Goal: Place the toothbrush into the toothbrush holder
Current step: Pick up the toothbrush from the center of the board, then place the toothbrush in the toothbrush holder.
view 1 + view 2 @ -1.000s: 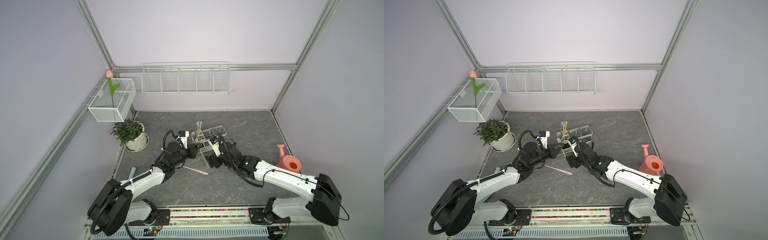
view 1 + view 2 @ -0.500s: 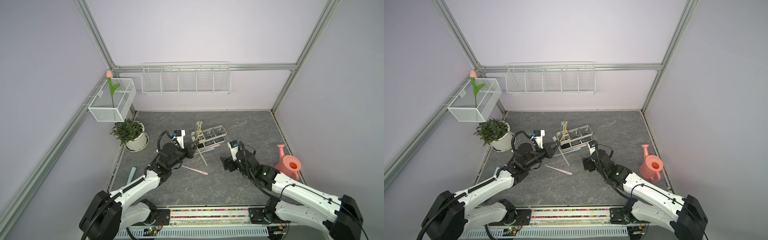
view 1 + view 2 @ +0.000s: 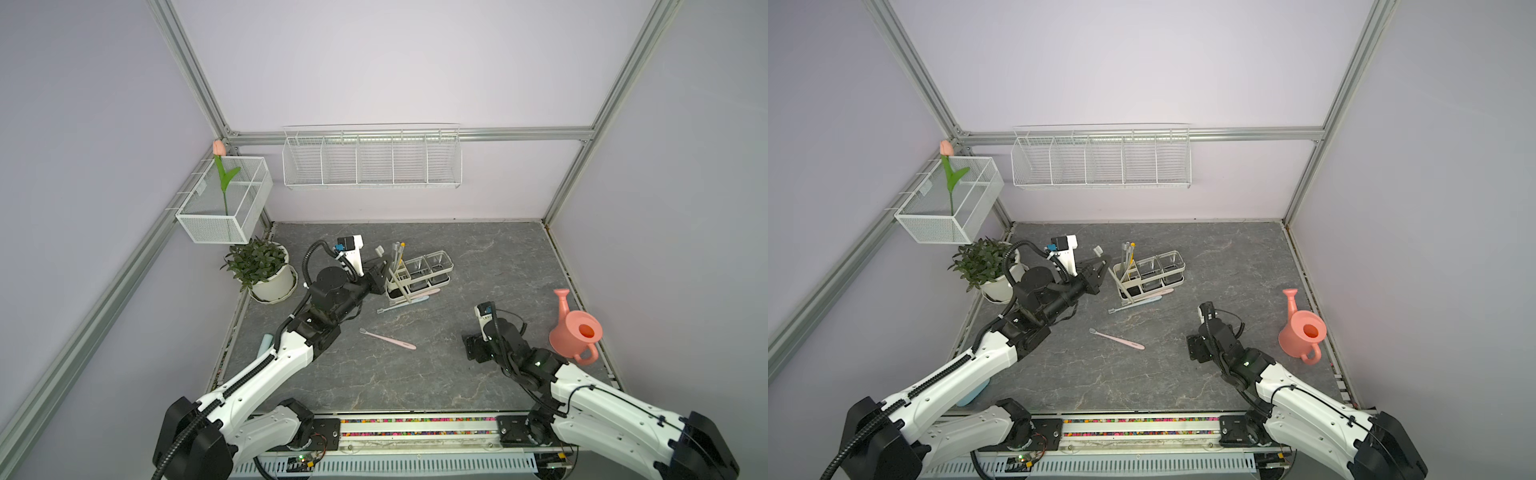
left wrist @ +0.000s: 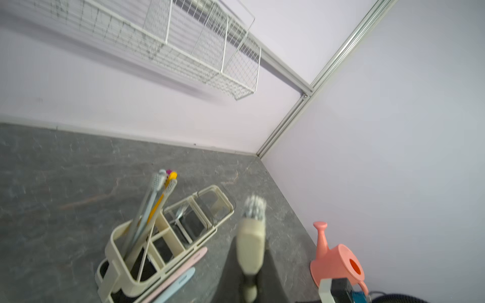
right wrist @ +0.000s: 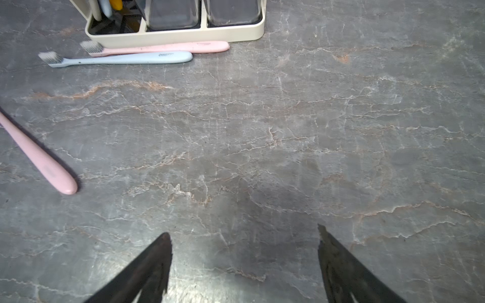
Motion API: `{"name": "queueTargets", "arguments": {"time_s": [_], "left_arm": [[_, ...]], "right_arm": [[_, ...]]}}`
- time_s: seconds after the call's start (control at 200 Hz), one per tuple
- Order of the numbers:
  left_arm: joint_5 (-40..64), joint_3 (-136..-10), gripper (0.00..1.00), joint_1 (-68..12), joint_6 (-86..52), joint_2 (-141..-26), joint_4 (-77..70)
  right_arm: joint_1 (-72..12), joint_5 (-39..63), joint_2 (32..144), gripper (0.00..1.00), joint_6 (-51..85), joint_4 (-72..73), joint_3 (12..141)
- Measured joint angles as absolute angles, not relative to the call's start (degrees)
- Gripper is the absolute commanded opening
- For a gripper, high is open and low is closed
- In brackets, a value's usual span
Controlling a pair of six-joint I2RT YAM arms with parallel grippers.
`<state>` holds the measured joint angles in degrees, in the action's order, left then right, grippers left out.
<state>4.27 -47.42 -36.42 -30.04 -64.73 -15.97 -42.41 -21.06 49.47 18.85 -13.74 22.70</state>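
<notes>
Moved: right gripper (image 5: 244,233) has pulled back from the toothbrush holder (image 4: 136,286) and is now well apart from it.
Right jaws: spread wide, holding nothing, above the tabletop (image 5: 262,131).
Left gripper (image 3: 379,272): clamped tight on the cream toothbrush (image 4: 250,244).
Toothbrush: just beside the holder's divided end, not in it.

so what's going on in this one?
The left tool is shut on a cream toothbrush, bristle end pointing away from the tool, right beside the toothbrush holder but not in it yet. The right tool is open and empty over the table. Several brushes stand in the holder; a pink one and a blue one lie along its front, and another pink brush lies loose.
</notes>
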Motion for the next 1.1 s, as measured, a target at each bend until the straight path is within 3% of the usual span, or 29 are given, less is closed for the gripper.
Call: {"name": "queueTargets", "arguments": {"time_s": [0.495,1.1], "left_arm": [[-0.2,-63.4,0.00,-36.4,-6.7,-86.8,-17.9],[-0.9,-65.7,0.00,-36.8,2.0,-92.1,-22.0]], "right_arm": [[-42.1,-21.9,39.5,0.89,18.7,-9.3,17.3],[-42.1,-21.6,44.0,0.89,18.7,-7.9,17.3]]}}
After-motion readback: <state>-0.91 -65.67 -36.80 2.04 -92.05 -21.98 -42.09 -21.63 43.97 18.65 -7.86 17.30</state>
